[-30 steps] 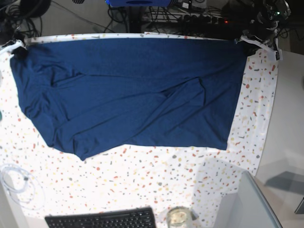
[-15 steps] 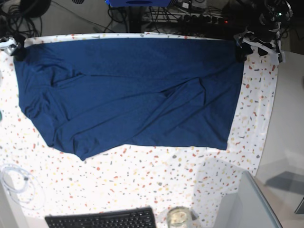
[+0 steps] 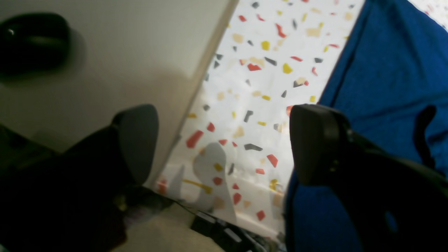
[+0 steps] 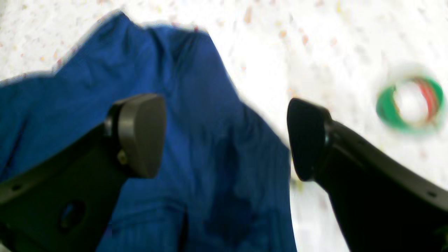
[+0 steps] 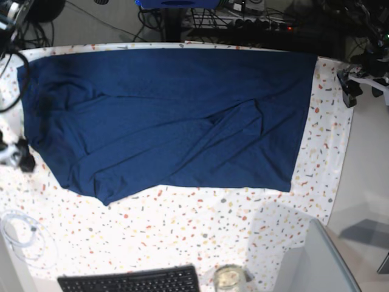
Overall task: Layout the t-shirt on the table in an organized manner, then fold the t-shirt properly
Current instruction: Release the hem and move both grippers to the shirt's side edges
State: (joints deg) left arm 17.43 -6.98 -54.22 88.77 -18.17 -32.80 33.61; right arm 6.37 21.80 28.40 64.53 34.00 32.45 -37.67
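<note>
**Base view: both grippers off the shirt, one at each short end**

The base view showed the t-shirt (image 5: 164, 115) spread across the upper half of the table (image 5: 200, 231), its long axis running left to right in the frame. Creases bunched at the lower left and a diagonal fold crossed the middle, so the layout looked unfinished.

The right gripper (image 5: 15, 155) sat at the left edge of the frame, just beside the shirt's rumpled end, jaws apart and holding nothing. In its wrist view, the right gripper (image 4: 224, 136) stood spread above blue cloth (image 4: 196, 140), with a green and red ring (image 4: 407, 105) lying well apart at the right.

The left gripper (image 5: 358, 82) hung at the upper right, off the shirt's straight edge, over the table's border. Its wrist view showed the left gripper (image 3: 224, 140) released, with bare speckled tabletop between the pads and the shirt (image 3: 385, 77) to the right.

The wrinkled end lay nearest the right gripper, which seemed better placed for smoothing. A cable coil (image 5: 21, 231), keyboard (image 5: 130, 281) and glass jar (image 5: 228, 278) sat along the lower edge, clear of the shirt.
</note>
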